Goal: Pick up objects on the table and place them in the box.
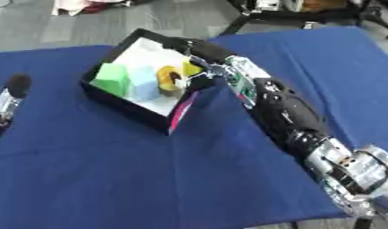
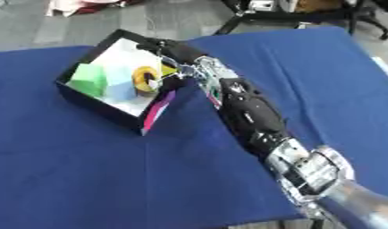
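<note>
I am reaching my right hand point(image 1: 199, 67) into the box point(image 1: 119, 105), fingers open beside the yellow ring point(image 1: 167, 77), ring sitting inside by the green block point(image 1: 111, 78), left hand point(image 1: 9, 100) idling at the left edge, its fingers I cannot tell.

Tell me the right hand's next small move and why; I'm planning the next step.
Probably let go and lift out: the right hand is over the box, with the yellow ring already inside beside the green block and the pale blue block. Its fingers are hard to read.
</note>
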Action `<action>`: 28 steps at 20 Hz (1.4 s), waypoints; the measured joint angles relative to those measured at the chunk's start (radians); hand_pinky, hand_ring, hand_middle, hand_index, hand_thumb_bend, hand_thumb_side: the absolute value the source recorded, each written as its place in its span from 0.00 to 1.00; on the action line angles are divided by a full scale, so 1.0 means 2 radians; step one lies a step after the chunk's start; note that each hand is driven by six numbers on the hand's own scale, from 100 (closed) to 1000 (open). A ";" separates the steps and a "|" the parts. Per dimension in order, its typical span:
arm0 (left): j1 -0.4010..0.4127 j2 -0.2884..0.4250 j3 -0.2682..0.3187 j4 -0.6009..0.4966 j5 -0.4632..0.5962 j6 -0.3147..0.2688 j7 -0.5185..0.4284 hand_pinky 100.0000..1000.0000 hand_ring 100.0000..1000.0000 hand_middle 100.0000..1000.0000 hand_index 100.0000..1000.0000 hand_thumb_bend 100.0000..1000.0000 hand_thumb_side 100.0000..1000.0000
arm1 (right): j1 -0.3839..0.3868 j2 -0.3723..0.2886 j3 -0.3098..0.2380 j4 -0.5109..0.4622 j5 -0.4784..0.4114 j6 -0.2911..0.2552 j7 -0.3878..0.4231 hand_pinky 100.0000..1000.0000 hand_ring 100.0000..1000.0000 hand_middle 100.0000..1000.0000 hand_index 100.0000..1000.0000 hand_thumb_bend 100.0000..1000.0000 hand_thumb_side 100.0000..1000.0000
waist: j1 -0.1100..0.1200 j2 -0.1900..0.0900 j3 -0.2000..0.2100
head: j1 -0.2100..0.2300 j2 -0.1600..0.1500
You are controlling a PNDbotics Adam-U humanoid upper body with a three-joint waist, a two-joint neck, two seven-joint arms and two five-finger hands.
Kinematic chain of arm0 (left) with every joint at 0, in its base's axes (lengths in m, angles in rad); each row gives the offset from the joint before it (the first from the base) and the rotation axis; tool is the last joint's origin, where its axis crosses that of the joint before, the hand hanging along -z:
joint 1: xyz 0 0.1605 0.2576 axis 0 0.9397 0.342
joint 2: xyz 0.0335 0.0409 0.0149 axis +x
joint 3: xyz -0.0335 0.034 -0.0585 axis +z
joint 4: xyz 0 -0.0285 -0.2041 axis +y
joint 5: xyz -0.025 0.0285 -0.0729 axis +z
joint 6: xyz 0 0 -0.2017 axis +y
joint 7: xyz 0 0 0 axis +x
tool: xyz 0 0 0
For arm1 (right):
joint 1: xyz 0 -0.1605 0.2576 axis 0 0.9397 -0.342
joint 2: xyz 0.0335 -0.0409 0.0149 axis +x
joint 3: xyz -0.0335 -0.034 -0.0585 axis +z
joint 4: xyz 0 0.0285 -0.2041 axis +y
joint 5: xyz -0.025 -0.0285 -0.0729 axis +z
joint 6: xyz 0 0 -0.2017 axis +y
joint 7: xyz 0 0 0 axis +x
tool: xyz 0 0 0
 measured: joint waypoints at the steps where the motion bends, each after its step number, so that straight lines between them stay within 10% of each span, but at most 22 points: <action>1: 0.000 0.000 0.000 0.000 0.000 0.000 0.000 0.78 0.56 0.54 0.83 0.81 0.60 | 0.000 -0.002 -0.001 -0.008 -0.001 -0.006 -0.001 0.94 0.97 1.00 1.00 0.00 0.14 | 0.000 0.000 -0.002 | 0.001 0.000; 6: 0.006 0.001 0.001 0.000 0.001 0.001 0.003 0.78 0.56 0.54 0.83 0.81 0.60 | 0.021 -0.027 -0.027 -0.064 -0.027 -0.028 -0.026 0.87 0.91 0.91 0.94 0.00 0.36 | 0.000 0.000 -0.021 | 0.017 0.000; 15: 0.016 0.010 0.007 0.005 0.007 0.000 0.020 0.78 0.56 0.54 0.82 0.81 0.60 | 0.133 -0.070 -0.077 -0.180 -0.098 -0.029 -0.096 0.79 0.82 0.75 0.82 0.00 0.41 | -0.006 0.001 -0.061 | 0.053 0.000; 17: 0.016 0.010 0.007 0.008 0.010 -0.002 0.025 0.78 0.56 0.54 0.82 0.81 0.60 | 0.158 -0.067 -0.081 -0.204 -0.115 -0.017 -0.112 0.76 0.80 0.72 0.78 0.00 0.28 | -0.007 0.005 -0.073 | 0.061 0.000; 18: 0.016 0.010 0.007 0.009 0.011 -0.003 0.027 0.78 0.56 0.54 0.82 0.81 0.59 | 0.171 -0.062 -0.086 -0.210 -0.122 -0.010 -0.120 0.76 0.80 0.72 0.77 0.00 0.41 | -0.007 0.008 -0.078 | 0.065 0.000; 28: 0.021 0.010 0.006 0.017 0.016 -0.008 0.037 0.78 0.56 0.54 0.82 0.81 0.59 | 0.299 0.018 -0.119 -0.263 -0.202 0.067 -0.144 0.72 0.76 0.65 0.64 0.00 0.44 | -0.009 0.008 -0.095 | 0.092 0.000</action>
